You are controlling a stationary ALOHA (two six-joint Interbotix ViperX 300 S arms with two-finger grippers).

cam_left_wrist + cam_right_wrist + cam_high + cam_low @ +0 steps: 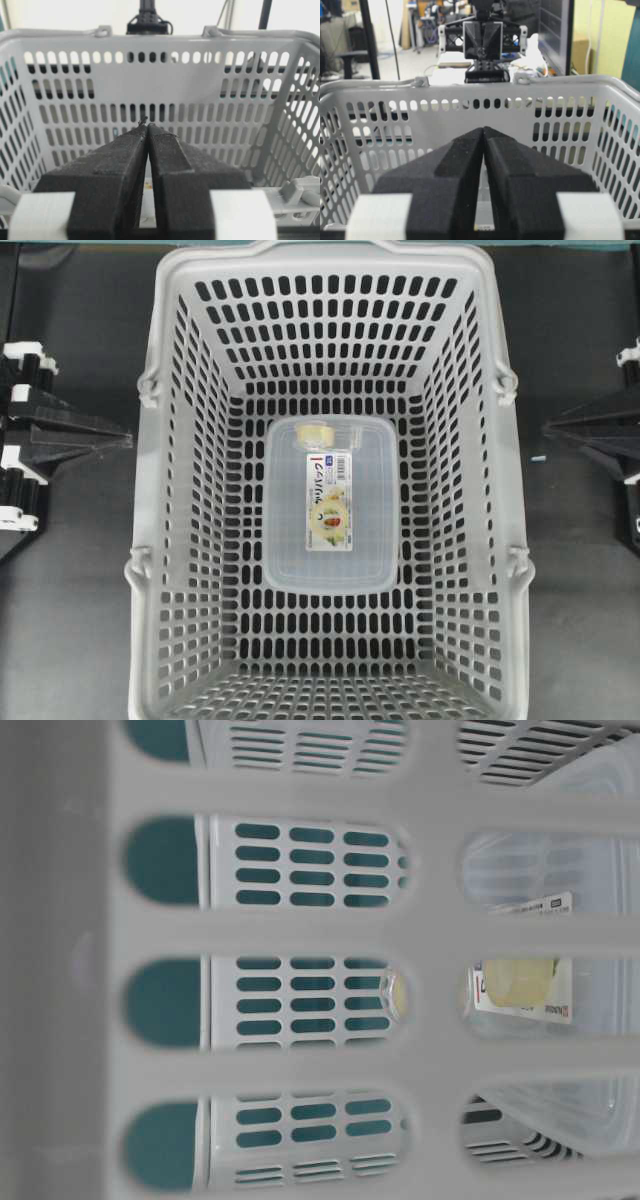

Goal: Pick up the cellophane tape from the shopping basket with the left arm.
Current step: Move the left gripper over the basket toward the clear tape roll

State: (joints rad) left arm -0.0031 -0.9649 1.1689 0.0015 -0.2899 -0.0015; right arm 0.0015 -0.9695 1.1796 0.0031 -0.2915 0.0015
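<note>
The light grey shopping basket fills the middle of the overhead view. On its floor lies a clear box with a white label. The cellophane tape, a small pale yellowish roll, rests at the far end of that box. My left gripper is shut and empty outside the basket's left wall. In the left wrist view its tips touch each other and face the slotted wall. My right gripper is shut and empty outside the right wall, its tips also touching each other.
Dark table shows on both sides of the basket. The hinged handles lie folded down along the rim. The table-level view looks through the basket's slotted wall at the clear box.
</note>
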